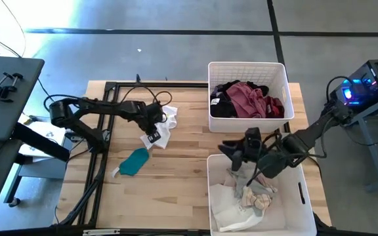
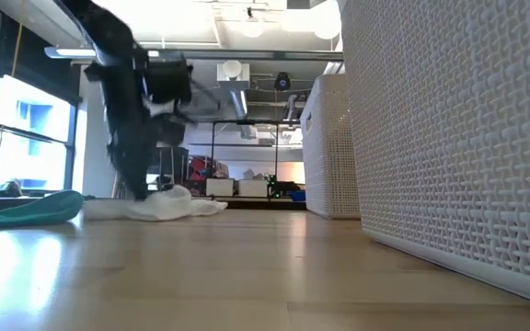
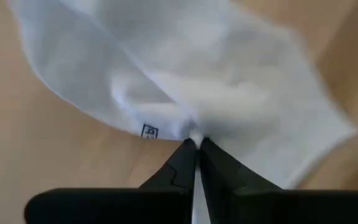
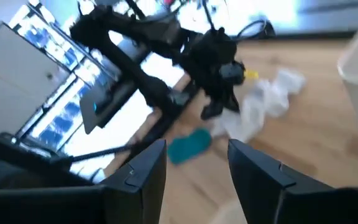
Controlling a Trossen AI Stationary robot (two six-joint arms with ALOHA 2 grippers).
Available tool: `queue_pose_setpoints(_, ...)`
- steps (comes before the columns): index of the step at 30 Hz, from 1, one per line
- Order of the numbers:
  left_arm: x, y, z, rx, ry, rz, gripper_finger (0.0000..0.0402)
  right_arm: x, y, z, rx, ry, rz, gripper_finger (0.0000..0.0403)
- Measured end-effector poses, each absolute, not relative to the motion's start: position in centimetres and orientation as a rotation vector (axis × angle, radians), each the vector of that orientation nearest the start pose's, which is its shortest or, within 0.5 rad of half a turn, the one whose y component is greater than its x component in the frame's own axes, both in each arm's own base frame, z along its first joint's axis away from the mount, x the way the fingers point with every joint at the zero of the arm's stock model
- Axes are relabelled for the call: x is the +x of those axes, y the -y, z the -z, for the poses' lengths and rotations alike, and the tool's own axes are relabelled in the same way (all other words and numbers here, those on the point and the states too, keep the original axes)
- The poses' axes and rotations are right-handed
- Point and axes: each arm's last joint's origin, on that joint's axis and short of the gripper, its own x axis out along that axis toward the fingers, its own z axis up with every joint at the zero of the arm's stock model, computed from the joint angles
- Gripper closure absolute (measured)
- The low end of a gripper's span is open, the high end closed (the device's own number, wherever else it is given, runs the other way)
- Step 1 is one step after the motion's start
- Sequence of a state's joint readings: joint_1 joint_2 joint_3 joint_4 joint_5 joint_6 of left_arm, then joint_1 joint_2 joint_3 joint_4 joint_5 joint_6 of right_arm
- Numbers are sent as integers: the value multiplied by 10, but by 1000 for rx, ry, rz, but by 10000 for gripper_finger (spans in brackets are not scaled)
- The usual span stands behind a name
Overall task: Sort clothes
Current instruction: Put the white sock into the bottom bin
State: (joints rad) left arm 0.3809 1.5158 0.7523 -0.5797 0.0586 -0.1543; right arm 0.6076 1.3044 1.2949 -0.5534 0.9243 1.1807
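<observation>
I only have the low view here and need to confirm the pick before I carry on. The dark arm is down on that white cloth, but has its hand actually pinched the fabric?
Observer: Yes. The left wrist view shows the left hand shut on a fold of the white garment.
Operator: Where is the other arm?
Observer: The right hand hovers open at the near white bin's far-left corner.
Operator: What is already in the bins?
Observer: Pale clothes lie in the near bin; maroon and black clothes fill the far bin.
</observation>
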Motion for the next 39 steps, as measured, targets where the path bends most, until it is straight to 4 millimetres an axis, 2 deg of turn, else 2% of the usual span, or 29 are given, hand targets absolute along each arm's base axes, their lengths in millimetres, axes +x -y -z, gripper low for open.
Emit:
queue_pose_setpoints(5,230,-84,-189,-351,-1229,-306,399,252,-132,-374,726,-123,458,245)
queue_pose_setpoints(10,226,-77,-250,-209,-1105,-214,400,268,-133,-369,710,-117,433,245)
queue_pose_setpoints(15,222,-71,-310,-100,-853,-135,401,282,-123,-360,638,-125,496,245)
queue_pose_setpoints(21,221,-66,-360,-105,-491,-14,401,296,-96,-358,572,-121,579,244)
queue_pose_setpoints(25,224,-64,-378,-163,-321,80,401,307,-77,-366,531,-92,533,228)
queue_pose_setpoints(31,227,-62,-390,-207,-201,159,402,318,-55,-387,394,20,385,184)
queue_pose_setpoints(39,229,-61,-399,-246,-121,168,401,319,-50,-405,70,123,344,171)
